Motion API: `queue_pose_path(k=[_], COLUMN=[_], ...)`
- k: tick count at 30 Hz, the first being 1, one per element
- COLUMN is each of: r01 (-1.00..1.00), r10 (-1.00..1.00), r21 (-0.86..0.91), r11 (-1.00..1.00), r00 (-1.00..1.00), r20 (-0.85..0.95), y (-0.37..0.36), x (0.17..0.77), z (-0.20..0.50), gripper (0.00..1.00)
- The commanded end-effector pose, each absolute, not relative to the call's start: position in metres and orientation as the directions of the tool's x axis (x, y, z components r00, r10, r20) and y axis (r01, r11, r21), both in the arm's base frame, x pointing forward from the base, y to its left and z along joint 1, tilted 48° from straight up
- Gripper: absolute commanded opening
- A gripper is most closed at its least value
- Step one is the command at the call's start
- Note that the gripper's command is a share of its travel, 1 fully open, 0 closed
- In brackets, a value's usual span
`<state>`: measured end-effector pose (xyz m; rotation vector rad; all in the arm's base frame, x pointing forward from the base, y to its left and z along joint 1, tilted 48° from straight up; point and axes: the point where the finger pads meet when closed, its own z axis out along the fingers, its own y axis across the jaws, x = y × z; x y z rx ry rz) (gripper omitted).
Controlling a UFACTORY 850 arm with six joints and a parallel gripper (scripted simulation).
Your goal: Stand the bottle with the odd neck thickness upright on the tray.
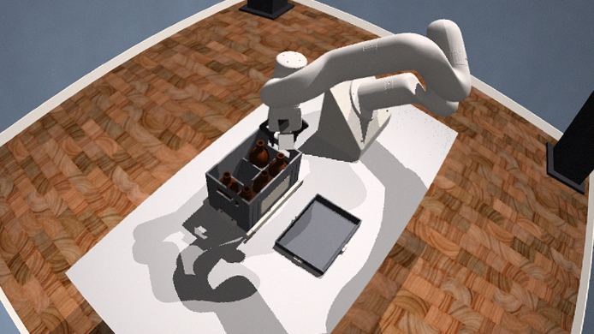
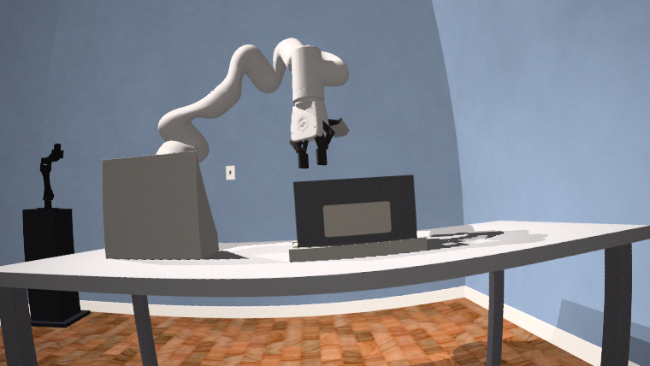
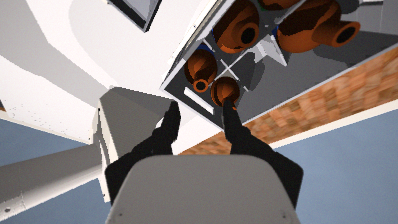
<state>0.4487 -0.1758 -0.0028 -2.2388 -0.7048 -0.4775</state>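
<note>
White table (image 1: 380,179) under blue walls carries a dark crate (image 1: 224,193) with five brown bottles (image 1: 259,153) standing inside. Above its twelve o'clock end hangs the gripper (image 2: 312,158), fingers spread, pinching nothing. At four o'clock lies the tray (image 1: 347,216).

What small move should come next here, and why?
Probably a sideways shift to bring the end effector over another bottle neck. It hangs open and empty above the crate, near the crate's end by the arm's base. All five bottles stand in the crate and the tray holds none, so the odd neck apparently isn't picked yet.
</note>
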Motion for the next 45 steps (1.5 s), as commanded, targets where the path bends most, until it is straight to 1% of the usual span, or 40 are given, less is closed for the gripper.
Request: queue_pose_path(k=[1,3,4,38,42,45], r01=[0.613,0.613,0.613,0.613,0.612,0.612], r10=[0.342,0.342,0.342,0.342,0.340,0.339], r21=[-0.532,-0.532,-0.532,-0.531,-0.530,-0.530], r11=[-0.585,-0.585,-0.585,-0.585,-0.587,-0.588], r00=[0.780,0.780,0.780,0.780,0.781,0.781], r20=[0.524,0.524,0.524,0.524,0.525,0.525], y=[-0.179,-0.179,-0.179,-0.180,-0.192,-0.193], x=[0.449,0.449,0.449,0.450,0.491,0.495], z=[0.000,0.000,0.000,0.000,-0.002,-0.002], gripper=[0.65,0.65,0.00,0.00,0.00,0.00])
